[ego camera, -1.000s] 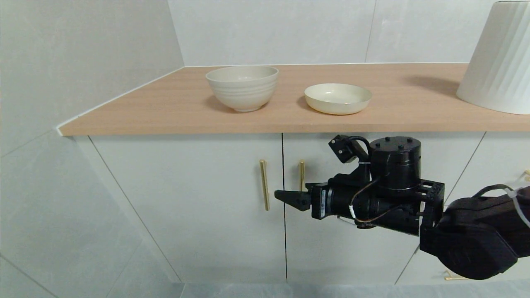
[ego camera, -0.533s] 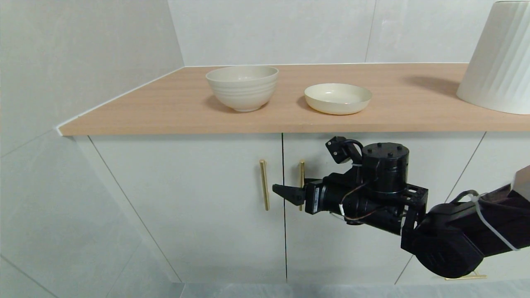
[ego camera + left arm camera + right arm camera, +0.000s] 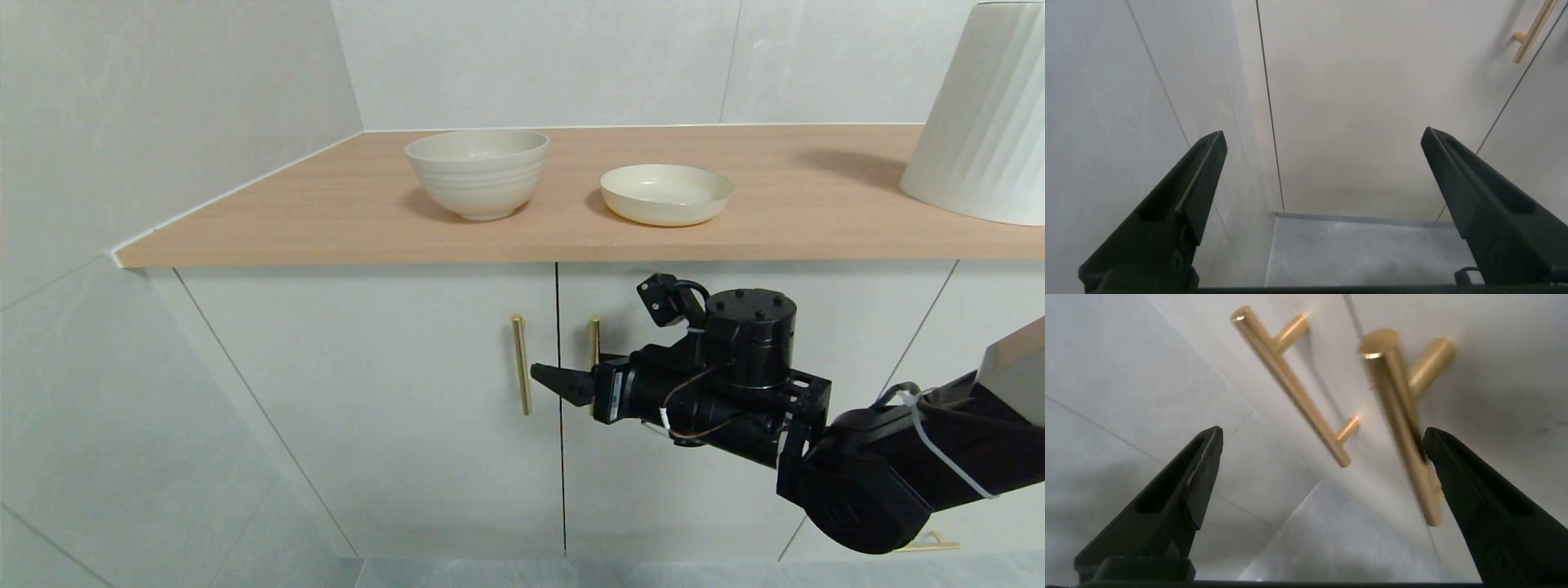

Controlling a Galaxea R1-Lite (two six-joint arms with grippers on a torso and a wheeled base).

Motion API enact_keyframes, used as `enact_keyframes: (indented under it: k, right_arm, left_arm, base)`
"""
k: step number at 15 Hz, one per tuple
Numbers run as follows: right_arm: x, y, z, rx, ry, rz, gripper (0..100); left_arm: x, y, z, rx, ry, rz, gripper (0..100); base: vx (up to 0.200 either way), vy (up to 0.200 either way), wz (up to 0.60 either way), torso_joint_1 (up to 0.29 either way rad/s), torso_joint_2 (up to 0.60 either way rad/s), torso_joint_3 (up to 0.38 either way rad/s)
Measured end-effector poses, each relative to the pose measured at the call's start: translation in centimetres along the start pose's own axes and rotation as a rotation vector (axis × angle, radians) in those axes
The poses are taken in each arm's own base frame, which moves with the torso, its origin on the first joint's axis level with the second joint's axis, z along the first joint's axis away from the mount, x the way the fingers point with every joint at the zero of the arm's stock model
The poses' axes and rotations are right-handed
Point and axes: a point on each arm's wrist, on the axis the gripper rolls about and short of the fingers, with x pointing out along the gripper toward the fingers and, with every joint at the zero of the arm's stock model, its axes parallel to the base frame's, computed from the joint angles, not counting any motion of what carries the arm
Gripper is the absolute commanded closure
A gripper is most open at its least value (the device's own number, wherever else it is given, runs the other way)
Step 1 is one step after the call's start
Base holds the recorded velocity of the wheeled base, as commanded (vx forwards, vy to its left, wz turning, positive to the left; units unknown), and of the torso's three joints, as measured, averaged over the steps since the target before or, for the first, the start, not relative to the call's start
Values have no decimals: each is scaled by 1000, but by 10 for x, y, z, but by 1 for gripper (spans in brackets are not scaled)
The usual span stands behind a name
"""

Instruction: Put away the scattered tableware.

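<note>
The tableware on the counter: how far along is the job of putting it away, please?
Done: nothing yet; the bowl and the shallow dish both sit on the countertop, and the cabinet doors are shut. In hand: the right gripper, open, is at the brass handles. Left, probably: open a door, then move both pieces inside.

Light bright, even, diffuse. A soft shadow lies left of the bowl (image 3: 478,173) on the countertop (image 3: 326,220); source to its right.
</note>
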Motion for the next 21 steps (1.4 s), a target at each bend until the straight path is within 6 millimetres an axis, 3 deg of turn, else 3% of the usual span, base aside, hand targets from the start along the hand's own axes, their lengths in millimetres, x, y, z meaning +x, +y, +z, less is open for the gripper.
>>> enact_keyframes:
  k: [8,14,21]
  right_arm:
    - [-4,14,-7,2,26,60,0]
    - [-37,23,-12,12,131,229,0]
    - [-66,32,-23,12,195,309,0]
  left_arm:
    - [0,0,0,0,0,0,0]
    - [0,0,0,0,0,0,0]
    - [0,0,0,7,0,0,0]
  base:
    - [0,0,0,0,0,0]
    - [0,0,0,0,0,0]
    - [0,0,0,0,0,0]
